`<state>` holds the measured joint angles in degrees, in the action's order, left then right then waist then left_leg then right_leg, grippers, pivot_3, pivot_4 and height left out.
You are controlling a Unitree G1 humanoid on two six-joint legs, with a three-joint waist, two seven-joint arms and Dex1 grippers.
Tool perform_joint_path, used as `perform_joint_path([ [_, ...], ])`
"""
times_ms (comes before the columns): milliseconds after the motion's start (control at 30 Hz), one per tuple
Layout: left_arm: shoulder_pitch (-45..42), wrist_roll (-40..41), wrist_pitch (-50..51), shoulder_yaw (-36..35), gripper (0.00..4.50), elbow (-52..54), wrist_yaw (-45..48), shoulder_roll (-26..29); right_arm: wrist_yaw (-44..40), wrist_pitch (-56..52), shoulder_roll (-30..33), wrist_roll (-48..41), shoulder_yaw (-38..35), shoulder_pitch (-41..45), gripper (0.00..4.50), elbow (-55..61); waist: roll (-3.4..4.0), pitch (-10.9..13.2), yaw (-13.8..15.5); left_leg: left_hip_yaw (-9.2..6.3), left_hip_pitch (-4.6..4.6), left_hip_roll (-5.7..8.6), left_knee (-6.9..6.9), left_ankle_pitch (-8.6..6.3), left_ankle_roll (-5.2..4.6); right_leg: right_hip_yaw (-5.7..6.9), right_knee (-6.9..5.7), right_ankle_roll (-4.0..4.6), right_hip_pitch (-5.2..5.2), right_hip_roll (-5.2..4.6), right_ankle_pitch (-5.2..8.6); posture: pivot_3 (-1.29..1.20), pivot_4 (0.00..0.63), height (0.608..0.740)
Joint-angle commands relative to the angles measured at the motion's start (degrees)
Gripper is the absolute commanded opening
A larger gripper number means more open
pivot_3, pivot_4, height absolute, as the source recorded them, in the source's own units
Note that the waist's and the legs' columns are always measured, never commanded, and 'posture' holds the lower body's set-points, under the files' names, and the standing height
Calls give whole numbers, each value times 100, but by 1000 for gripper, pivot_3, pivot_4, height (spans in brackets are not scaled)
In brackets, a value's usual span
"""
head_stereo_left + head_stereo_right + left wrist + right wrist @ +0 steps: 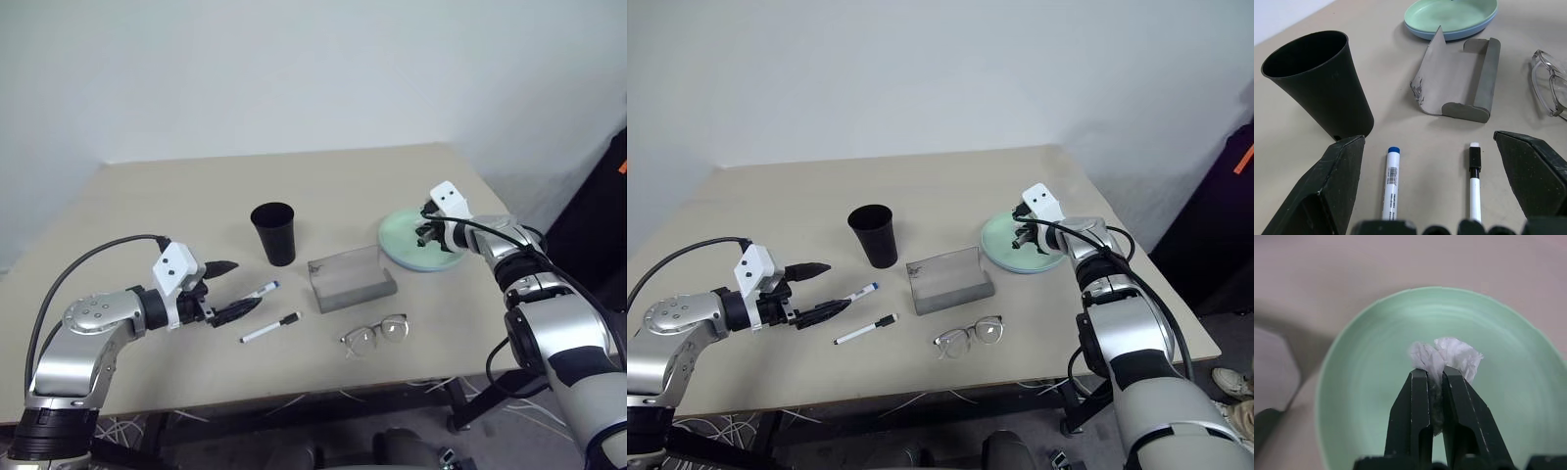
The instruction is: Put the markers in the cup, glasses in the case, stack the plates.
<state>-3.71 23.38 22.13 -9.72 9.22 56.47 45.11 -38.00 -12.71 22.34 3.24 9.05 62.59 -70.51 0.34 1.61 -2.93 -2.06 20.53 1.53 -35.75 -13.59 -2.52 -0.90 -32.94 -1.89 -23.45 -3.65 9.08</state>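
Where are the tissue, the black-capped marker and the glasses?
tissue (1449,355), right wrist view, on its crumpled top above the right gripper's tips.
black-capped marker (1474,188), left wrist view, on its white barrel.
glasses (376,335), left eye view, on the bridge.

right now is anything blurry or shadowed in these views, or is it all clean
Right wrist view: the tissue pinched in the right gripper is fairly crisp, the mint green plate behind it soft.
Left wrist view: the left gripper's fingers loom blurred; the markers and cup are sharp.
Head views: even light, faint shadows beside the cup and case.
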Motion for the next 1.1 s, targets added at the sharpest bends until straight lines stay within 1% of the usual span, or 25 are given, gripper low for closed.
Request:
perform_joint_path([
  [33,-5,93,11,-144,4500,242,-41,44,286,283,-36,118,-142,253,904,-195,0,0,0,-2,-2,0,0,0,0,1,0,1,2,2,1,0,0,732],
  [67,8,96,16,-149,4500,255,-49,47,329,317,-45,143,-153,260,1177,-245,0,0,0,-2,-3,0,0,0,0,1,-1,1,2,4,1,0,0,732],
  [267,65,110,28,-173,4500,304,-76,50,498,402,-81,285,-193,241,3276,-406,1,0,-12,-1,-6,-2,-8,2,0,-1,-5,5,5,12,2,0,0,732],
  [300,72,112,30,-174,4500,313,-79,50,512,404,-82,300,-203,239,3730,-415,1,0,-14,-1,-6,-2,-8,2,0,-1,-6,5,5,13,2,0,0,732],
  [333,77,113,31,-173,4500,321,-81,49,518,404,-81,312,-216,239,3986,-421,1,0,-14,-1,-6,-3,-8,2,0,-2,-6,5,5,15,2,0,0,732],
  [367,82,112,30,-171,4500,326,-83,46,519,405,-77,320,-227,239,4338,-423,2,0,-15,-1,-6,-3,-8,2,0,-2,-6,5,4,16,2,0,0,732],
  [400,78,109,27,-163,4500,321,-83,42,513,403,-67,320,-240,247,4463,-420,2,0,-15,-2,-6,-4,-8,1,0,-2,-6,5,4,18,1,0,0,732],
  [567,56,93,7,-96,4500,328,-93,-1,290,428,58,214,-370,349,4463,-283,2,0,-14,-3,-6,-5,-8,2,0,-3,-5,6,4,21,0,0,0,732],
  [700,-3,64,-3,-8,4500,342,-108,-50,-466,400,281,61,-492,397,4463,154,5,1,-12,-2,-4,-4,-9,2,0,-4,-4,6,4,21,0,0,0,732],
  [767,-88,22,-28,91,4500,362,-124,-103,-945,251,458,-68,-558,322,4463,593,5,1,-11,-3,-3,-4,-10,2,0,-5,-4,6,5,21,0,0,0,732],
  [867,-305,-71,-38,332,4500,404,-196,-222,-1722,-146,745,-287,-564,-12,4463,1628,6,0,10,-5,-1,-4,-12,2,-1,-4,-2,3,6,21,-1,0,0,732],
  [1000,-778,-313,144,903,4500,541,-429,-474,-2821,-780,1247,-744,-537,-752,4463,3497,2,-2,49,-11,-1,-4,-17,1,0,-2,-4,2,14,23,-2,0,0,732],
  [1100,-1064,-391,284,1241,4500,646,-483,-642,-3339,-1156,1571,-1066,-588,-1148,4463,4428,5,-1,67,-9,3,0,-26,1,-1,-4,-4,0,16,23,-2,0,0,732],
])
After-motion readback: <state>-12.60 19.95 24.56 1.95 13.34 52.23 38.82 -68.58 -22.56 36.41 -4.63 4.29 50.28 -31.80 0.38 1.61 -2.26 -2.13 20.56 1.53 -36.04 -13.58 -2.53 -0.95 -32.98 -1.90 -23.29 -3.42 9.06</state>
